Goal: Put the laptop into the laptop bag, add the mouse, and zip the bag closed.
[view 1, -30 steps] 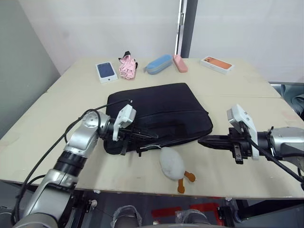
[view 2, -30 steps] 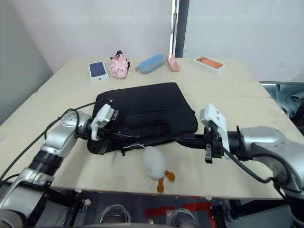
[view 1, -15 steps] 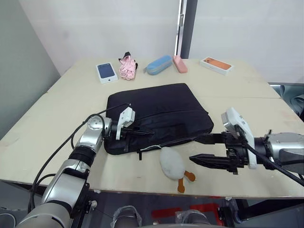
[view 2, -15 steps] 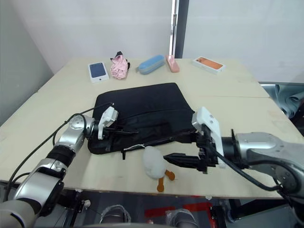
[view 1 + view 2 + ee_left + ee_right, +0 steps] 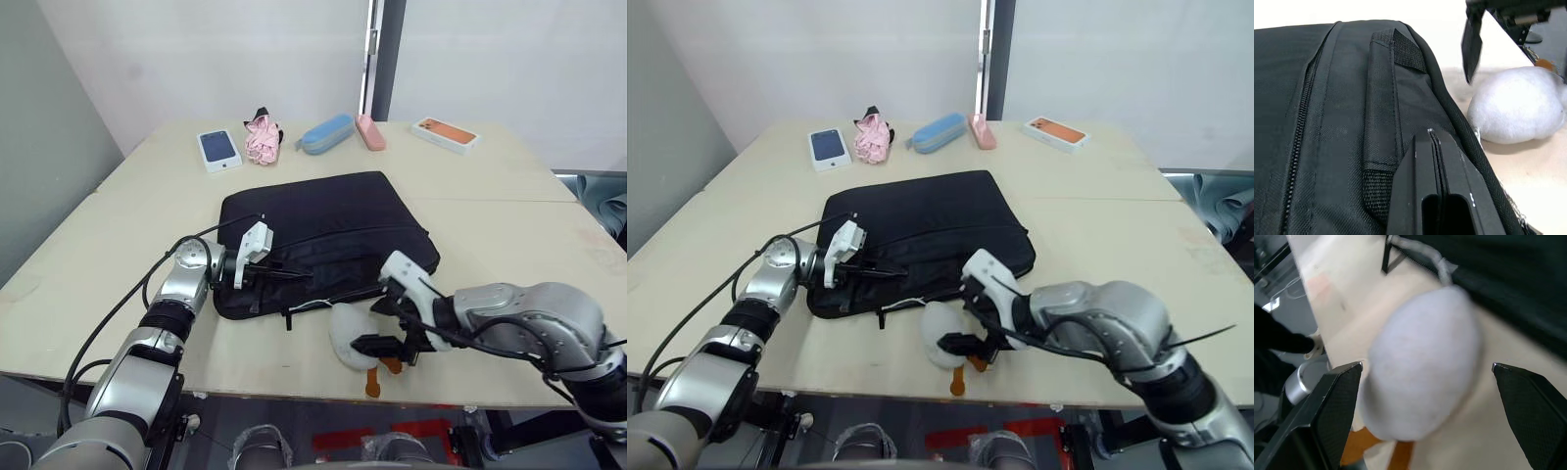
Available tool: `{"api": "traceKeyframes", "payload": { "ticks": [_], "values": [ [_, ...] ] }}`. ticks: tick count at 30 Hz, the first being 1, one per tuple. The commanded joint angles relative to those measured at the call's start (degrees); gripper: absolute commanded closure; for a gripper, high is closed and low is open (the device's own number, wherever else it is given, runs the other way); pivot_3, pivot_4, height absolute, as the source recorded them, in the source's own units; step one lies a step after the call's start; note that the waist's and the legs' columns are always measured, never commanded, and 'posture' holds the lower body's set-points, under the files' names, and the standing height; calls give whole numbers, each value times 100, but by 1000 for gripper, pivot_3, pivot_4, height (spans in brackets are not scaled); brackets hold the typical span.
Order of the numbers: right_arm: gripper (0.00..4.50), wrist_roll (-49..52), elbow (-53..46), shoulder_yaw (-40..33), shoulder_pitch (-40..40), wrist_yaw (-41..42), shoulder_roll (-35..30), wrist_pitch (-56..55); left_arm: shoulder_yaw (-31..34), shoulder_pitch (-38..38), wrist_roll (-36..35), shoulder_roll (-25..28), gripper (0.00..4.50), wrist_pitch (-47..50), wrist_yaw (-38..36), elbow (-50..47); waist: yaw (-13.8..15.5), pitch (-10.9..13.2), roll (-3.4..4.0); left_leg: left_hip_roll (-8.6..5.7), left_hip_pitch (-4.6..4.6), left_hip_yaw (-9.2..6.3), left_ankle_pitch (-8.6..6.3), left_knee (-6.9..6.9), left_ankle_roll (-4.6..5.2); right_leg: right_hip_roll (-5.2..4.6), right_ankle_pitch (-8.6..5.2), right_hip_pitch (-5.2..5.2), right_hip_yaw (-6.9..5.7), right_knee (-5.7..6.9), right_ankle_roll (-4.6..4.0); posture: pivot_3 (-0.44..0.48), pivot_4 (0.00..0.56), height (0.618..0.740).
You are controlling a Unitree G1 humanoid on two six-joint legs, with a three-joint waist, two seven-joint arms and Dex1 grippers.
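The black laptop bag point(image 5: 323, 220) lies flat in the middle of the table, handle side toward me. My left gripper point(image 5: 306, 276) is shut, its fingers point(image 5: 1431, 147) lying on the bag's front left edge beside a strap handle point(image 5: 1382, 112). The mouse point(image 5: 348, 338), a white fluffy rounded thing with orange feet, sits on the table just in front of the bag. My right gripper point(image 5: 364, 325) is open, one finger on each side of the mouse point(image 5: 1420, 367), and I cannot tell whether they touch it. The laptop is out of view.
Along the table's far side lie a blue phone box point(image 5: 219, 147), a pink bundle point(image 5: 263, 137), a blue pouch point(image 5: 327, 132), a pink case point(image 5: 371, 130) and an orange phone box point(image 5: 447, 133). The table's front edge point(image 5: 294, 390) runs just below the mouse.
My right gripper has opened from shut and swung left from beside the bag's corner until its fingers straddle the mouse. The left gripper has stayed on the bag.
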Motion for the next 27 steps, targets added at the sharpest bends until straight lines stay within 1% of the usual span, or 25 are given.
{"api": "traceKeyframes", "payload": {
  "ticks": [1,3,5,6,7,8,9,11,14,16,18,22,27],
  "values": [
    [278,-350,176,225,-93,160,154,-209,-60,170,246,121,4500,-97,-116,125,-8,-3,1,0,3,0,0,0,0,0,1,1,1,1,1,0,150,740],
    [814,-522,284,251,-109,236,213,-299,-92,214,311,144,4500,-200,-150,114,-19,-4,2,0,5,0,0,1,0,0,1,2,2,3,1,0,150,740],
    [1537,-600,259,251,-79,433,121,-377,-107,248,361,161,4500,-304,-168,130,-17,-5,3,0,6,-1,0,2,-1,0,1,2,2,7,1,0,150,740],
    [1821,-613,222,215,-47,521,65,-392,-105,258,369,164,4500,-322,-172,135,-12,-5,3,0,6,0,0,2,-1,0,1,2,2,7,1,0,150,740],
    [2310,-617,172,178,-11,598,12,-398,-103,271,370,167,4500,-339,-173,128,-10,-5,3,0,5,-1,0,1,-1,0,1,2,2,6,1,0,150,740],
    [2540,-598,111,118,28,689,-57,-400,-113,280,384,171,4500,-364,-174,120,-7,-5,3,0,4,0,0,1,-1,0,1,2,2,5,2,0,150,740],
    [2889,-580,66,58,57,758,-109,-397,-125,288,397,177,4500,-380,-183,110,-3,-5,3,0,4,0,0,1,0,0,1,2,2,3,2,0,150,740],
    [3598,-582,-30,-85,141,963,-330,-487,-159,311,415,188,4500,-389,-209,75,-5,-5,3,0,3,0,0,1,0,0,1,2,2,0,2,0,150,740],
    [4488,-634,-131,-317,286,1242,-779,-588,-199,346,438,203,4500,-401,-221,25,14,-5,4,-1,4,1,-2,1,4,-2,2,3,3,1,3,0,150,740],
    [4488,-775,-202,-436,431,1429,-1160,-757,-223,372,448,215,4500,-392,-243,-24,11,-5,4,-1,6,1,-3,2,6,-2,2,4,4,2,3,0,150,740],
    [4488,-867,-277,-612,708,1788,-1637,-1020,-253,387,477,226,4500,-414,-284,-45,38,-6,4,-1,5,0,-5,3,9,-2,2,4,4,2,3,0,150,740],
    [4488,-1313,-91,-903,1189,2330,-2467,-1709,-313,375,518,238,4500,-495,-335,-12,36,-6,5,-2,4,2,-13,1,24,-4,1,4,5,-4,4,0,150,740],
    [4488,-1857,491,-1288,1614,2777,-3105,-2397,-371,344,553,236,4500,-564,-368,38,39,-10,6,-2,5,2,-16,9,30,-5,1,6,6,0,3,0,150,740]
  ]
}}
